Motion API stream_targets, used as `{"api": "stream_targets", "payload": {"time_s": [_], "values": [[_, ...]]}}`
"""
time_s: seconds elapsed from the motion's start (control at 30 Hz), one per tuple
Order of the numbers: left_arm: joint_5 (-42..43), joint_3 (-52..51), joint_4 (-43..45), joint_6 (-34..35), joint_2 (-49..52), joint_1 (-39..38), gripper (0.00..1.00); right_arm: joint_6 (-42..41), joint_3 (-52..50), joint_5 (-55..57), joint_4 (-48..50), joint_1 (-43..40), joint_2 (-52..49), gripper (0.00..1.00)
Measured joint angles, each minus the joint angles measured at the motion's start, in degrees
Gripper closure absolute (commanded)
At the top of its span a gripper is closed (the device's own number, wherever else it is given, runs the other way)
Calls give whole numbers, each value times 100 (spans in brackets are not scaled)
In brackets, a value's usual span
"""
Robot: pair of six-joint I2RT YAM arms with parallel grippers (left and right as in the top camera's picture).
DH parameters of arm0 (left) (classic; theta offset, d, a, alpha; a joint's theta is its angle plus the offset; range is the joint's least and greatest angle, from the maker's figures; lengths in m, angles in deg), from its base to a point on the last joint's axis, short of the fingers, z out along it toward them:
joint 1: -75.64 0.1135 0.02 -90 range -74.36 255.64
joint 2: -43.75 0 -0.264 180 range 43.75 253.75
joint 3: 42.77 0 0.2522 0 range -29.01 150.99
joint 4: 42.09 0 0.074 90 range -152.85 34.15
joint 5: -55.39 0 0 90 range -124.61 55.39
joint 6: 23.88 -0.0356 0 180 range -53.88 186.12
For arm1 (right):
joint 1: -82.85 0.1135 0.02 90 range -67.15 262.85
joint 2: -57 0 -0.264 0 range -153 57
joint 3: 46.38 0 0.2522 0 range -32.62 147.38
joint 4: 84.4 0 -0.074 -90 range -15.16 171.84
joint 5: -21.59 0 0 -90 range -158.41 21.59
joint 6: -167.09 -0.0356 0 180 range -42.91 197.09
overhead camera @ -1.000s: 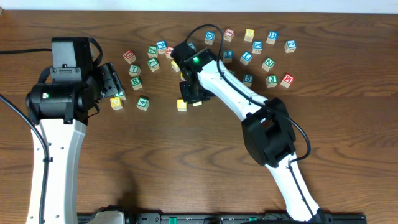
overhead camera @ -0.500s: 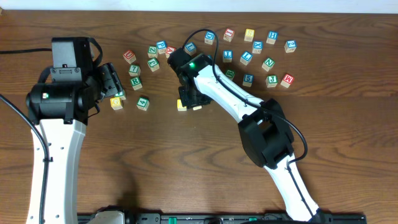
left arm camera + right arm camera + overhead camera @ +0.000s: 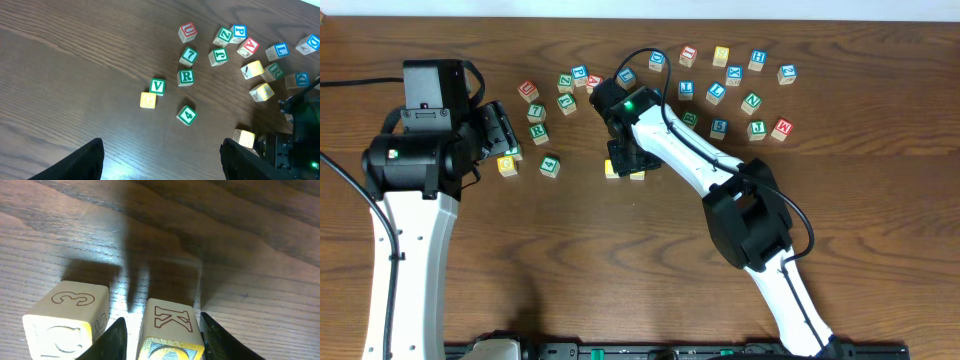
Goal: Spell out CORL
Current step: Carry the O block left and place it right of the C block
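**Overhead: right hand straddling a yellow block at mid-desk**

Right hand (image 3: 625,163) is reaching down onto the desk (image 3: 620,260), with a first yellow block (image 3: 611,169) and a second yellow block (image 3: 637,174) peeking out on either side of it. In the right wrist view, its fingers are standing slightly apart around a block with a K on its side (image 3: 172,322), and a sliver of desk is showing between one finger and the block. A block with a 3 on its side (image 3: 67,312) is sitting just beside it, outside the fingers.

Left hand (image 3: 162,165) is hovering with its fingers spread wide and gripping nothing. The green R block (image 3: 186,77) is lying near it, between a 7 block (image 3: 189,55) and a 4 block (image 3: 187,115). The blue L block (image 3: 282,50) is sitting well apart from the R, among loose blocks.
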Motion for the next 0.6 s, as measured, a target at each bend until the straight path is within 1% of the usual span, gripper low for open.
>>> {"api": "stream_targets", "payload": {"time_s": [0.37,0.6], "values": [[0,0,0,0,0,0,27,68,413,-15,-293,-44,-2,59],[0,0,17,0,0,0,27,225,1099,-13,-699,-164,-2,57]]}}
